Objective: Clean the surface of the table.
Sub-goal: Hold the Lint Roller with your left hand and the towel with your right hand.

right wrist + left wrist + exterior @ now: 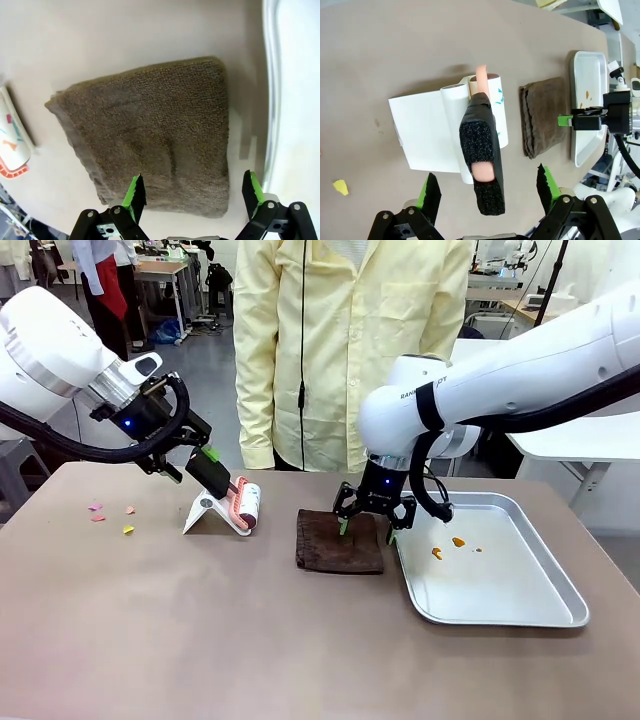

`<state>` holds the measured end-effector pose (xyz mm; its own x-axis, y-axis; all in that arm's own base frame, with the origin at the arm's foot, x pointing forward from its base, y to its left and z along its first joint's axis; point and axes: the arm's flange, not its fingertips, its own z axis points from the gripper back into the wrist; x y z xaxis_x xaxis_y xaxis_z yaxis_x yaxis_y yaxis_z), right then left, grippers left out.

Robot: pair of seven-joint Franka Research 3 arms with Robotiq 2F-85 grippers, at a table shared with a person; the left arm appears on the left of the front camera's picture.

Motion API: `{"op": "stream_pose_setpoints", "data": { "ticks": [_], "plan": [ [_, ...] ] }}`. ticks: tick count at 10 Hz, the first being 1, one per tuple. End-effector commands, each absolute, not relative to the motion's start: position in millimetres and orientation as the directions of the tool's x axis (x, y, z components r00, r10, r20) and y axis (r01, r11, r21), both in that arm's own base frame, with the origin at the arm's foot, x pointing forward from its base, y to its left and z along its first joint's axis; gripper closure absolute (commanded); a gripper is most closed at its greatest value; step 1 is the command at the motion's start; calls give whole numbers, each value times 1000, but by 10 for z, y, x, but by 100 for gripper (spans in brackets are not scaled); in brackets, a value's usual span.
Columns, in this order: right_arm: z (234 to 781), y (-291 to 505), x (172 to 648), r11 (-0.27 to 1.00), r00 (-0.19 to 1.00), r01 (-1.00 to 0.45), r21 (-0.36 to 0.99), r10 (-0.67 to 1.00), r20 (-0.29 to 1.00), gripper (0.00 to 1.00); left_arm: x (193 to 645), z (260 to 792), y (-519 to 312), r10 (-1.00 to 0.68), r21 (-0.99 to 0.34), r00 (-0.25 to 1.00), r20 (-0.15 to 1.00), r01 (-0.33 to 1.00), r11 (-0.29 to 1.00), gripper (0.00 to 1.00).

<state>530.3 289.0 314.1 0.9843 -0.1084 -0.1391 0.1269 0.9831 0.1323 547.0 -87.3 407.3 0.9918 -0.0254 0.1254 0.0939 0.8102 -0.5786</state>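
Front view: right gripper [368, 524] spread over folded cloth [338, 546]; left gripper [487, 176] spread astride lint roller [247, 505] handle; table [200, 640] beneath, scraps [128, 530] left side. Risk: off-centre closure tips roller, or pinches one cloth layer

Brown towel [339, 542], silver tray [500, 590], taupe table [200, 630] (one yellow scrap [128, 530]).

I see bright, even overhead light; soft shadows on the worktop [200, 640] beside the tray [270, 75], whose rim glares and smears.
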Motion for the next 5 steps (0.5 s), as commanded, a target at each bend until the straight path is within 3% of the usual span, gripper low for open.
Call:
{"op": "stream_pose_setpoints", "data": {
  "ticks": [1, 5],
  "plan": [
    [3119, 2916, 5395, 988, 992, 81, 130, -67, -107, 0, 5491, 4083, -835, -49, -595, 989, 138, 123, 794, 0],
    [3100, 2921, 5409, 989, 997, 30, 147, -18, -80, 0, 5512, 4061, -891, -72, -598, 987, 146, 146, 788, 0]
  ]
}}
